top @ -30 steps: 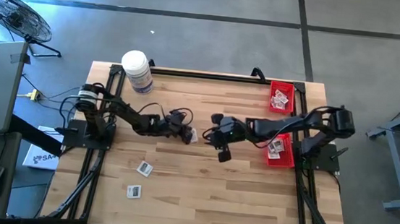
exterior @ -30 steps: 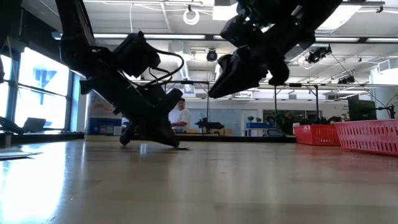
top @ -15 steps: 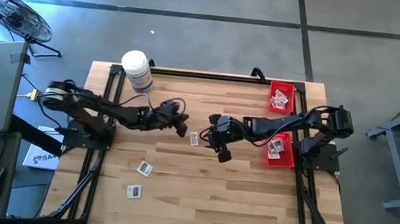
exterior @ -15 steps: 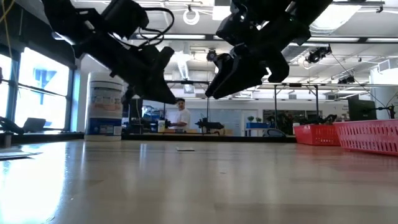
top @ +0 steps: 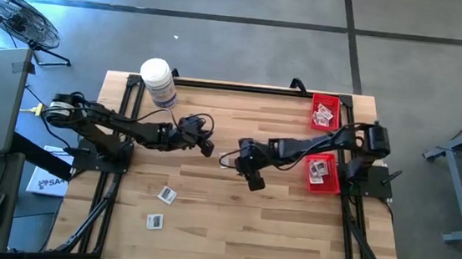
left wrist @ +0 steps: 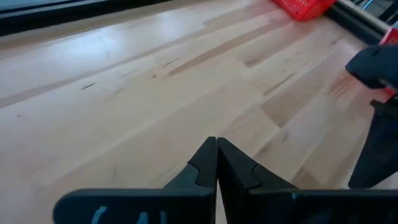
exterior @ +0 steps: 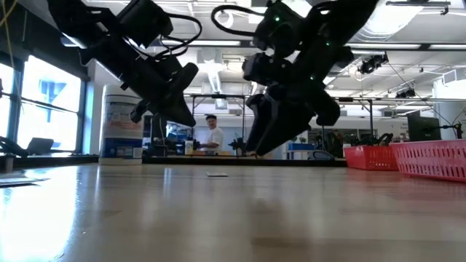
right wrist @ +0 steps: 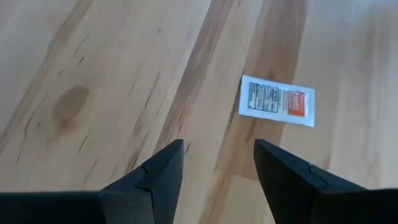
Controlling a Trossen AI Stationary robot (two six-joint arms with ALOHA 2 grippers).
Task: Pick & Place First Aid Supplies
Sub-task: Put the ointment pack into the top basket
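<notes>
Left tool (top: 207,147) pulled back, shut, empty; packet (right wrist: 277,100) left mid-counter (top: 233,205). Right tool (right wrist: 217,163) now partly open above it, pickup next.

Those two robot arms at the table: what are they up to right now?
The right gripper, fingers open, is poised over a small white packet lying flat mid-table, not yet touching it. The left gripper, fingers shut and empty, hangs above the wood nearby. Two more packets lie near the table's front, and others already sit in the red bins on the right.
</notes>
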